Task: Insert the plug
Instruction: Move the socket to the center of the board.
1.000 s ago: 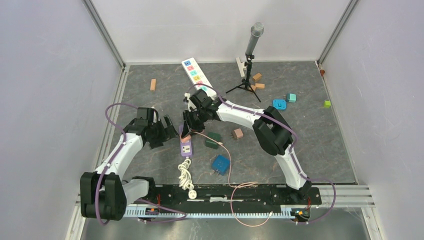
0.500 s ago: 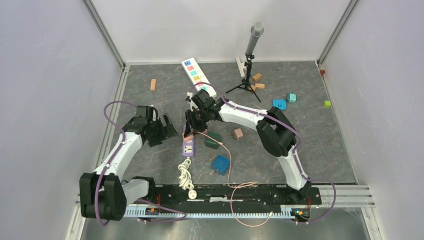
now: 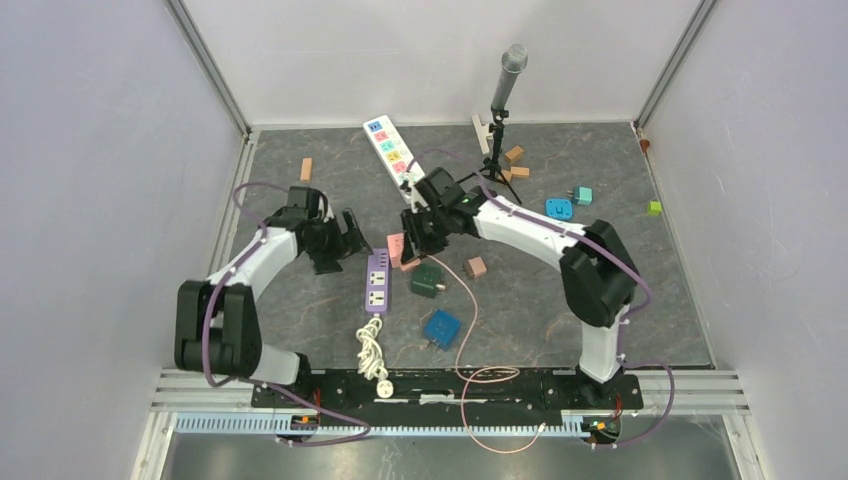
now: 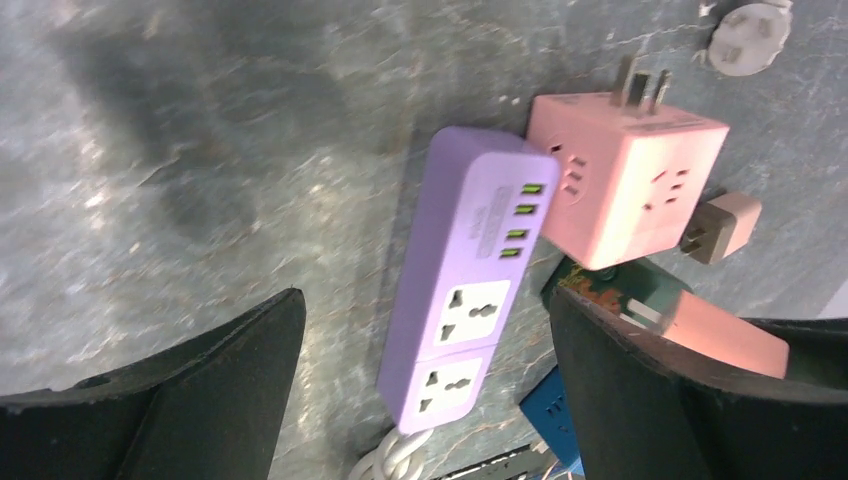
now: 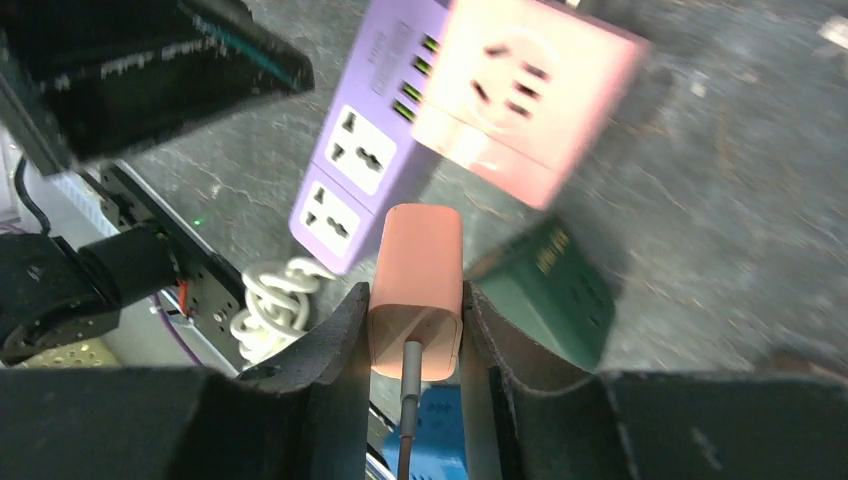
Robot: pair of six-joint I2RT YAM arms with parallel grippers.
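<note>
Holding the salmon-pink rounded plastic plug [image 5: 415, 262], the right hand [image 5: 415, 300] is clenched on its flanks with the thin pinkish cable [image 3: 465, 310] trailing out the back. The prongs are hidden from the wrist camera. The likely target is the lilac plastic power strip [image 3: 377, 282], lying flat on the table [image 3: 600, 270]. Its long axis runs roughly near-far: USB ports at the far end, two universal sockets at the near end by the coiled white cord. The plug hangs off the strip's far-right corner, above and clear of it. In the right wrist view its nose points at the seam between the strip and the pink cube adapter [image 5: 520, 90], which butts against that far end. So the sockets sit to the plug's left and back toward the strip's cord end; my read is that the move is a sideways shift plus a tilt to square the prongs to the socket face. A dark green block adapter [image 5: 555, 285] lies just right of the strip, under the approach. The right arm is nearer and already loaded. The left hand [image 4: 425, 310] is spread wide and empty, hovering just left of the strip's far end, placed to brace it.
</note>
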